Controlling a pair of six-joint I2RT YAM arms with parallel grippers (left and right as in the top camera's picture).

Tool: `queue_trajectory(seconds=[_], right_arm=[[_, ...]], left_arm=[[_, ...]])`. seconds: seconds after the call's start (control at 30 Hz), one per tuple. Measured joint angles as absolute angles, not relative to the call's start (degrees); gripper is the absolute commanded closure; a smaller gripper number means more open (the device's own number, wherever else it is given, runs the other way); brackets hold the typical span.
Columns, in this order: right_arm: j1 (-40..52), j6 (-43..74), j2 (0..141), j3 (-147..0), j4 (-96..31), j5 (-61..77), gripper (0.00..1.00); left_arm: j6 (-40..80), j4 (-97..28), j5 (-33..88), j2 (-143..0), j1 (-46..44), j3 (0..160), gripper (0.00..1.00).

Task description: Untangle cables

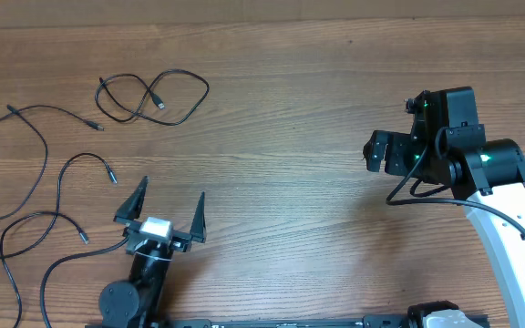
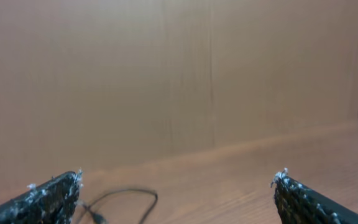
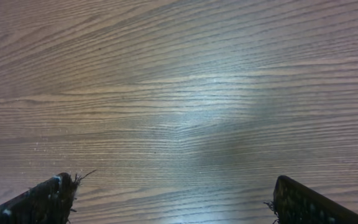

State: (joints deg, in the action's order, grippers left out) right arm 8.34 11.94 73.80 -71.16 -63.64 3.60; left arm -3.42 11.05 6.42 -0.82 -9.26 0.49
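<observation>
Currently the cables (image 1: 159,103) spread from nine to eleven o'clock of the released left claw (image 1: 172,189); the right claw (image 1: 377,152), also released, hangs well apart.

table (image 1: 335,73): mid-brown wood with fine, darker, wavy grain streaks; a pale sheen lies across part of it.
cables (image 1: 153,96): black with silvery metal plug tips, no markings I can make out; they lie ahead and to the left of my left gripper (image 1: 172,188).
my left gripper: black fingers (image 2: 48,196) with a cross-hatched weave and whitish flecks at the tips; a white-and-grey block behind them.
my right gripper (image 3: 173,182): dark fingers (image 3: 42,199), pale flecks at the tips.
my right arm (image 1: 509,219): white link, black housing, small green lights; far right of my left gripper.
board (image 2: 166,74): flat tan with faint vertical seams, beyond my left gripper.
</observation>
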Motion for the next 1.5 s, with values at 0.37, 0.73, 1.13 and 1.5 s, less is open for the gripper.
queue_trajectory(seconds=[0.37,0.73,1.13,1.5], right_arm=[[8.34,11.99,73.80,-71.16,-63.64,3.60,0.00],[8.34,11.99,73.80,-71.16,-63.66,3.57,0.00],[8.34,11.97,73.80,-71.16,-63.66,3.60,0.00],[8.34,11.99,73.80,-71.16,-63.64,3.60,0.00]], left_arm=[[-3.31,-4.05,4.95,-0.75,-9.21,0.47,0.00],[-2.72,-4.23,3.79,-0.75,-1.83,0.47,0.00],[-1.85,-4.32,2.28,-0.75,1.28,0.47,0.00],[-1.85,-4.32,2.11,-0.75,1.56,0.47,0.00]])
